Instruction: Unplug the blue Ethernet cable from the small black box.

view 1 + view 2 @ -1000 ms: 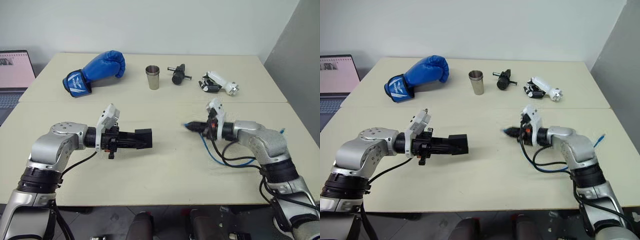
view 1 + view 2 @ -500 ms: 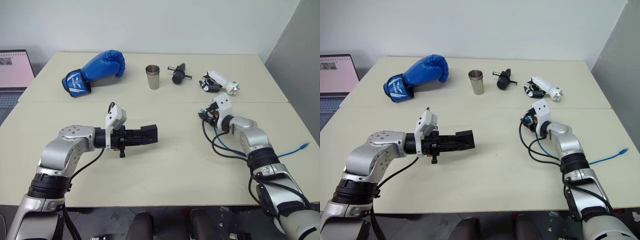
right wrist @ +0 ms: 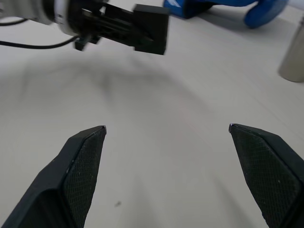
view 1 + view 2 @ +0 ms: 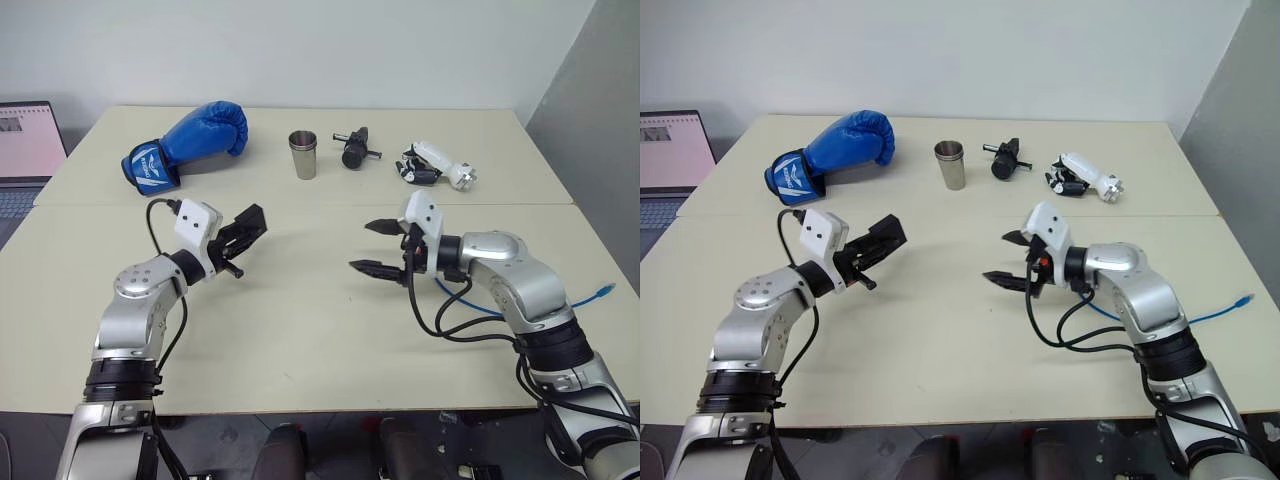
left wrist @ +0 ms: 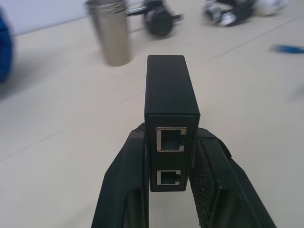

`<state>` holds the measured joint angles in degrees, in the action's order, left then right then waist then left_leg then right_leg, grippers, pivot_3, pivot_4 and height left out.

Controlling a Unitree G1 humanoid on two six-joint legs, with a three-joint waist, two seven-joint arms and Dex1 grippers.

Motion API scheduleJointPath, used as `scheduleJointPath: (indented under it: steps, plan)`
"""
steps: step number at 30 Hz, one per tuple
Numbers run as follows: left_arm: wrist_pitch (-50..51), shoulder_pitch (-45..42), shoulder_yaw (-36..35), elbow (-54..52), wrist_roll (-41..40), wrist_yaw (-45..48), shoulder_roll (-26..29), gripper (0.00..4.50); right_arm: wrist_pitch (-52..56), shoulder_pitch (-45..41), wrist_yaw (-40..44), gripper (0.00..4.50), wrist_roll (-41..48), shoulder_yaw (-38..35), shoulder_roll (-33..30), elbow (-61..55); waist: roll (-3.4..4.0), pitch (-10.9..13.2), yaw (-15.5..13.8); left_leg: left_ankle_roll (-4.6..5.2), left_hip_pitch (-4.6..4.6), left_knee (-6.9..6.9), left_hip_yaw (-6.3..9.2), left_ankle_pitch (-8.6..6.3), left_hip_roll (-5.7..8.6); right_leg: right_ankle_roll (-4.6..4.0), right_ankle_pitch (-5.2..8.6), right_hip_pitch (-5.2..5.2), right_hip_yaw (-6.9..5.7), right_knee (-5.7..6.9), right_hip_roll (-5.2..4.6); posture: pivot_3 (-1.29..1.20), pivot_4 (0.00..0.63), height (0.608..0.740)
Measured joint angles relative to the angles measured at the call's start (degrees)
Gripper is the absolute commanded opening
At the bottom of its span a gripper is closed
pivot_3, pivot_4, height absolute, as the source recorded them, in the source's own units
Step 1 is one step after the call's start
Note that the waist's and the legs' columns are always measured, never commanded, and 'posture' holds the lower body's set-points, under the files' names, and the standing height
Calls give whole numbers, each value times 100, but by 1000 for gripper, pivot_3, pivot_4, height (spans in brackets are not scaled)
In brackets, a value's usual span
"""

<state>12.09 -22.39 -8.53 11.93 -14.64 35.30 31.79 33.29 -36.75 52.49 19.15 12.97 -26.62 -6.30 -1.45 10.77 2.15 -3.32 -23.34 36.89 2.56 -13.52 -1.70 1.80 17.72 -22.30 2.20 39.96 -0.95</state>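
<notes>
On the pale bench [image 4: 320, 330] the unplugging looks done: the left gripper [image 4: 243, 228], left of centre in the head view, has its fingers clamped on the small black box [image 5: 169, 118], held clear of the surface, and both of the box's ports show empty. The right gripper [image 4: 383, 247], right of centre, stands with fingers spread wide and holds nothing. The blue Ethernet cable [image 4: 590, 296] lies loose at the frame's right edge, well apart from the box
</notes>
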Motion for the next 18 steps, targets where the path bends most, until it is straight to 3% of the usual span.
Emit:
scheduleJointPath:
  steps: [7, 16, 18]
  plan:
    - [-360, 386, -224, 447, 191, -668, -229, 795, 306, -234, 35, 4391, 12, 161, 186, -57, -1, 0, -45, 0, -4, 2, 14, 0, 6, 0, 0, 2, -8, -1, -10, 0, 150, 740]
    - [-406, 480, -308, 497, 139, -640, -243, 795, 332, -342, 164, 4391, 7, 184, 218, -2, -1, -1, -40, 0, -3, 1, 15, 0, 8, 0, 0, 3, -18, 0, -9, 0, 150, 740]
    - [-398, 480, -331, 528, 77, -634, -251, 1496, 351, -343, 231, 4391, 13, 184, 203, -2, -1, -1, -38, 0, -2, 1, 15, 0, 8, 0, 0, 3, -19, 0, -9, 0, 150, 740]
